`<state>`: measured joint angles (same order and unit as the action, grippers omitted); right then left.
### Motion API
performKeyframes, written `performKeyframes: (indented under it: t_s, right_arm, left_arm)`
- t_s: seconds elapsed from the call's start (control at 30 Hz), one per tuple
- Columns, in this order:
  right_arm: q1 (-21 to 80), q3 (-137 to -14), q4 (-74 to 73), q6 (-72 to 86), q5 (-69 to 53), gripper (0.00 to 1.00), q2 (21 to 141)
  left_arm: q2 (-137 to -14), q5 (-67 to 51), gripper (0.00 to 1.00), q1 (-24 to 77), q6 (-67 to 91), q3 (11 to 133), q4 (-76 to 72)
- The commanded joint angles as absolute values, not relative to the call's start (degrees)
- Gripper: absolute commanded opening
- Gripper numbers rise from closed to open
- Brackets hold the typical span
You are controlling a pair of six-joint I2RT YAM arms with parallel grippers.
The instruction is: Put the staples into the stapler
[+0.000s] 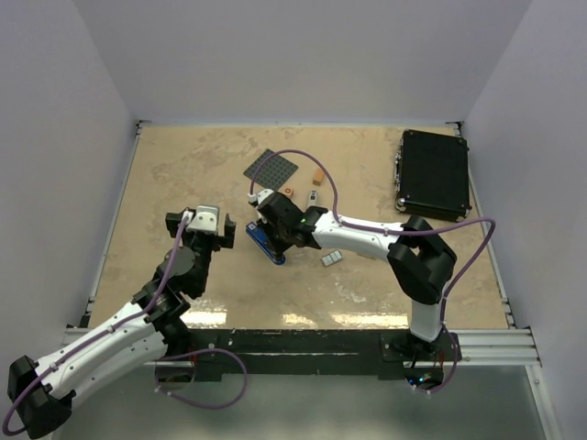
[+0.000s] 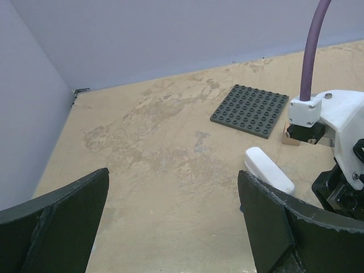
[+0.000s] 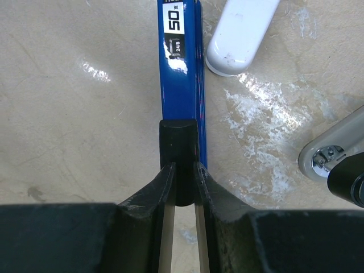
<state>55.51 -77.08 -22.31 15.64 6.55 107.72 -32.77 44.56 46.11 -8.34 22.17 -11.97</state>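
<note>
Right gripper [image 3: 183,173] clamped on the black rear end of the blue stapler [image 3: 181,68]. Staples [image 1: 332,258] lie on the surface near its forearm. White piece [image 3: 242,31] just beside the stapler. Left gripper [image 2: 173,193] has its jaws wide apart.

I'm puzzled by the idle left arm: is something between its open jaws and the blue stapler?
Only bare table; the white rounded piece is on the far side of the stapler. The right gripper has its jaws shut on the stapler.
</note>
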Motion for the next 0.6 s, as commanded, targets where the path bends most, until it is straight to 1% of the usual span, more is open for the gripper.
performKeyframes:
  t_s: [0.0,0.2,0.3,0.33,0.37,0.43,0.47,0.53,0.57]
  right_arm:
    - [56.2,-72.6,-25.1,16.7,6.9,0.21,112.5]
    - [56.3,-73.4,-27.6,16.9,8.1,0.20,113.4]
    - [56.3,-77.8,-29.3,17.1,7.6,0.22,111.4]
    - [56.3,-80.9,-30.0,17.1,7.6,0.24,110.7]
    - [56.3,-82.7,-30.8,17.1,7.6,0.30,110.1]
    - [56.4,-87.7,-33.0,17.1,7.6,0.36,108.7]
    - [56.3,-89.1,-33.7,17.1,7.8,0.43,108.4]
    - [56.3,-92.3,-35.3,17.2,7.7,0.50,107.4]
    - [56.3,-93.0,-36.4,17.1,7.8,0.56,107.2]
  left_arm:
    - [-32.3,43.9,1.00,45.5,-7.4,24.6,-12.3]
    - [-31.8,43.4,1.00,45.4,-7.0,24.7,-12.2]
    - [-31.4,43.6,1.00,45.2,-6.9,24.7,-12.1]
    - [-31.3,43.7,1.00,45.1,-6.9,24.6,-12.1]
    - [-30.9,43.7,1.00,45.1,-6.8,24.5,-12.1]
    - [-30.7,43.9,1.00,45.0,-6.6,24.5,-12.1]
    - [-30.4,44.0,1.00,45.0,-6.6,24.4,-12.1]
    - [-30.3,44.2,1.00,44.7,-6.4,24.4,-12.2]
    - [-30.2,44.3,1.00,44.7,-6.4,24.4,-12.2]
